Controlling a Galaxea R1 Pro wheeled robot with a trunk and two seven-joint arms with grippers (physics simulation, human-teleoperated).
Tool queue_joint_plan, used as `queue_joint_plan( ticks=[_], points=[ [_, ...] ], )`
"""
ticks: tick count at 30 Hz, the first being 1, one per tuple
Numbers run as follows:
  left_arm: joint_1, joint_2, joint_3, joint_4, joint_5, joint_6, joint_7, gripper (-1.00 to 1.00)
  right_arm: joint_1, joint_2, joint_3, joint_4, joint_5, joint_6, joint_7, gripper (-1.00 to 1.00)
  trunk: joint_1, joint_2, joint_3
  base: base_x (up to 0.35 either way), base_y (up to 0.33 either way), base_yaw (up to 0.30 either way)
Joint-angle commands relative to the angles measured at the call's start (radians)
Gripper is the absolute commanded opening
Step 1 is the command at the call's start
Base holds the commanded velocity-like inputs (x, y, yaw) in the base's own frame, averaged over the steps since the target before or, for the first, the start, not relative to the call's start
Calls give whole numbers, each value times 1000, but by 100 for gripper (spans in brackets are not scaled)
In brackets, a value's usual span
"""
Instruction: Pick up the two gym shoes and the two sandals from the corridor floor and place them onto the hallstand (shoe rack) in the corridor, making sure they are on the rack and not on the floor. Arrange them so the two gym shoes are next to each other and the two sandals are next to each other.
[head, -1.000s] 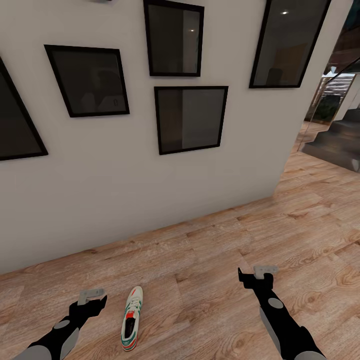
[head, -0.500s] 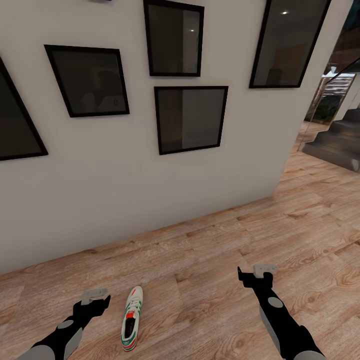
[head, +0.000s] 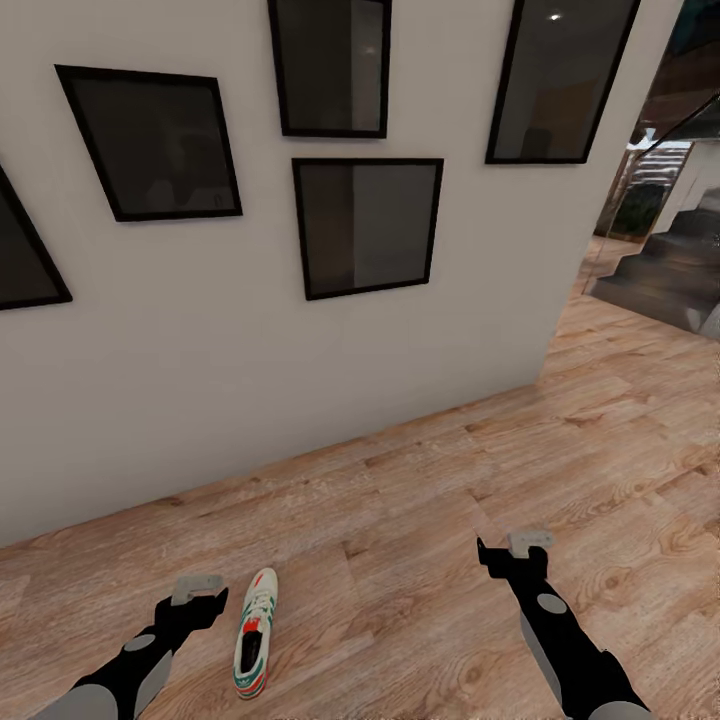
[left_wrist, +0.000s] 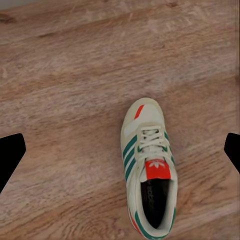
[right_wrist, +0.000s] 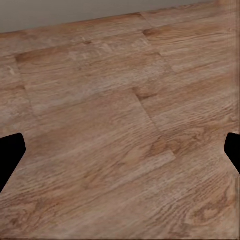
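Gym shoe on corridor floor, just right of left gripper | jaws wide, both empty | view shifted closer; left gripper edged nearer shoe | grasp pending

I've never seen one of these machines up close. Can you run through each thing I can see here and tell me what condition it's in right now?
Gym shoe: lying upright on its sole on the floor, laced, not held.
Left tool: open, empty, beside the shoe and above the floor.
Right tool: open, empty, over bare planks.
Corridor floor: wood planks, one shoe on it.
Picture frames: hanging on the wall, dark glass.
Staircase: in the background at the far right.
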Motion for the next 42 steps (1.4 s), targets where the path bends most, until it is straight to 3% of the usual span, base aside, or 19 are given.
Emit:
queue_joint_plan(
  ticks=[1,21,27,34,42],
  points=[
    [-1,0,8,1,-6,-3,-6,100,-1,0,-1,1,9,1,-3,100,4,-8,-5,0,0,-116],
    [-2,2,3,1,-7,-4,-5,100,-1,1,-3,-42,7,33,-4,100,80,-148,-99,0,0,-69],
    [-3,3,3,1,-7,-4,-5,100,-1,3,-2,-124,7,135,-4,100,103,-190,-127,0,0,-8],
    [-8,7,3,1,-8,-2,-6,100,-1,6,1,-309,7,285,-3,100,130,-239,-161,0,0,-1],
    [-6,4,-1,1,-9,-4,-5,100,-1,3,2,-352,9,309,-2,100,161,-295,-199,0,0,0]
  ],
)
